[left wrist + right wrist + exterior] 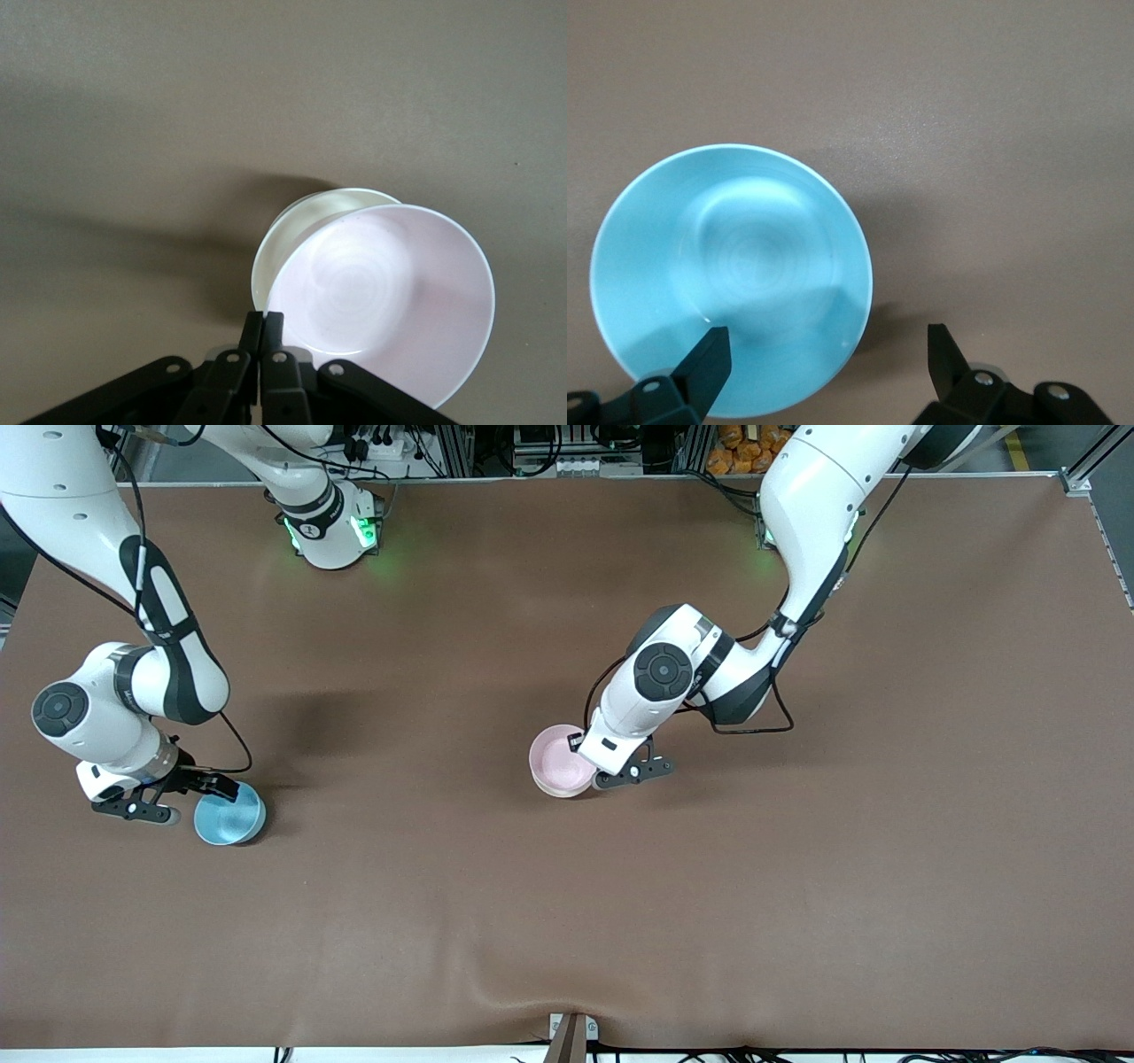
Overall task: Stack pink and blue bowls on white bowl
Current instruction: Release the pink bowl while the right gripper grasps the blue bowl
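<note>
On the brown table (567,921), three small round bowls are counted: one blue, one pink, one white. Nearest the front camera, at the right arm's end of the table, the blue bowl (229,814) sits upright, mouth up, round with no long axis to speak of; the right gripper (168,797) is low at its rim with its fingers (709,365) spread wide, one over the bowl's inside and the other outside the wall, nothing gripped. Slightly farther from the camera, near mid-table, the pink bowl (561,760) is held tilted just over the white bowl (292,232), whose rim peeks out on one side. The left gripper (631,772) is pinched shut on the pink bowl's rim, fingers (263,329) drawn close together.
</note>
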{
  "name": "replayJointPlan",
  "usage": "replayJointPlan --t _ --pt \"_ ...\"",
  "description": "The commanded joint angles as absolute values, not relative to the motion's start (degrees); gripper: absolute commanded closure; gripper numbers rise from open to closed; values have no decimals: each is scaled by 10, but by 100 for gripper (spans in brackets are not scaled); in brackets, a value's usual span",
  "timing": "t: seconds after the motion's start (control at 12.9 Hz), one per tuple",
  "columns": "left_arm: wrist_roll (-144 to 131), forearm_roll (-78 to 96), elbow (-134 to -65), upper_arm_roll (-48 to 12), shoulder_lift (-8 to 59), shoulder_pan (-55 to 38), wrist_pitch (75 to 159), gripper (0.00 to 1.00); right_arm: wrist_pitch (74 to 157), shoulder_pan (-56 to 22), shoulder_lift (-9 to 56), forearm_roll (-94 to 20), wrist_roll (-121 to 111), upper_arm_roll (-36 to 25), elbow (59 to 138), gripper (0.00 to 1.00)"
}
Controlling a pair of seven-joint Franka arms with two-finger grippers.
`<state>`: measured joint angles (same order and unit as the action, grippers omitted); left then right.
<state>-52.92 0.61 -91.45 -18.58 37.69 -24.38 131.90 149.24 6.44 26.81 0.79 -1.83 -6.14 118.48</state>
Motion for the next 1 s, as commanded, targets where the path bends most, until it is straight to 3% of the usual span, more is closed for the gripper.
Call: replayJointPlan --t 0.0,0.08,0.15,0.46,0.54,0.93 --pt "-544 -7 -903 -178 388 -255 1331 100 1496 76 289 9 -42 -56 1162 10" --pt "-543 -8 -903 -178 387 -254 1332 100 1498 76 293 8 -41 -56 1161 14" --pt "-543 -8 -906 -178 387 -253 1332 100 1499 76 297 8 -40 -56 1161 27" --pt "-542 -7 -904 -178 396 -255 1346 100 1499 76 297 8 -39 -56 1161 94" --pt "-542 -7 -904 -178 400 -256 1347 100 1498 75 296 7 -37 -56 1161 100" --pt "-542 -9 -908 -178 410 -255 1363 100 1486 69 274 5 -40 -53 1163 100"
